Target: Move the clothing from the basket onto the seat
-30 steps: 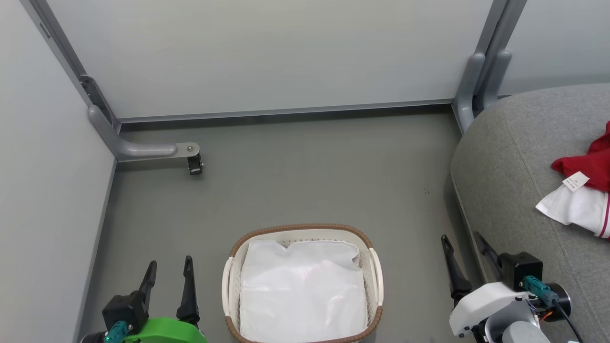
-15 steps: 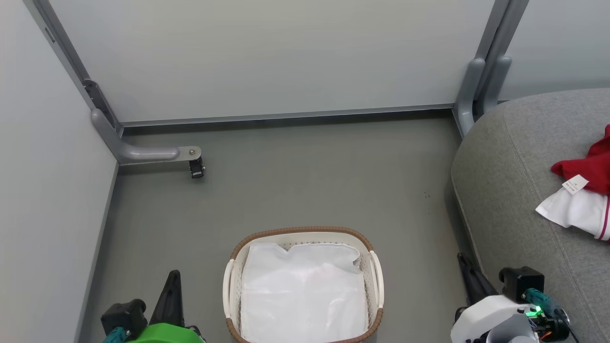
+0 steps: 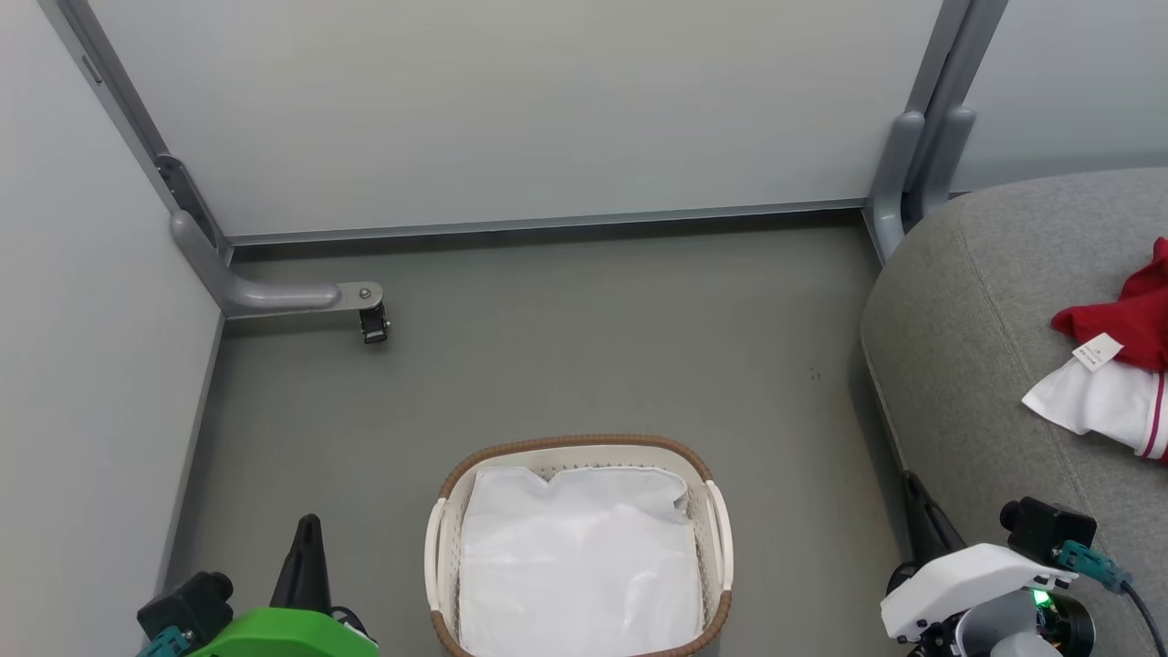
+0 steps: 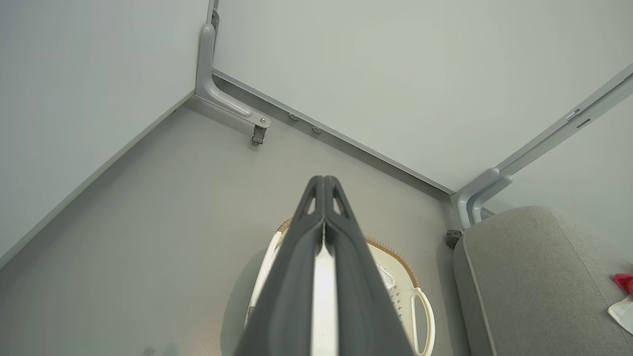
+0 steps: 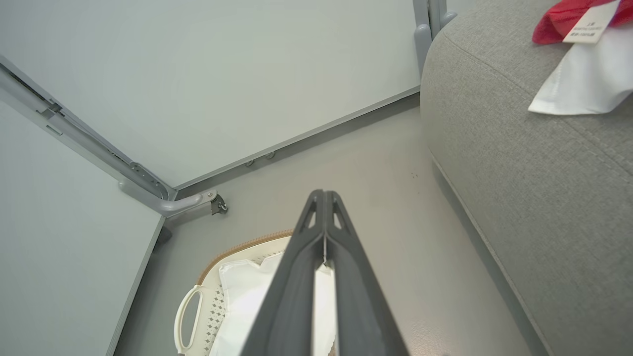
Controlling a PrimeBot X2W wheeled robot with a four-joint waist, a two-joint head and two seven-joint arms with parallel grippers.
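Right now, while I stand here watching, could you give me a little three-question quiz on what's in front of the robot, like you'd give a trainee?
1. True or false: the red and white clothing lies in the basket.
2. What shows inside the basket? A) a red jersey B) a white liner C) a shoe
3. Fill in: the left pincer and right pincer are both ____.
Key: 1 false, it lies on the grey seat; 2 B; 3 shut.
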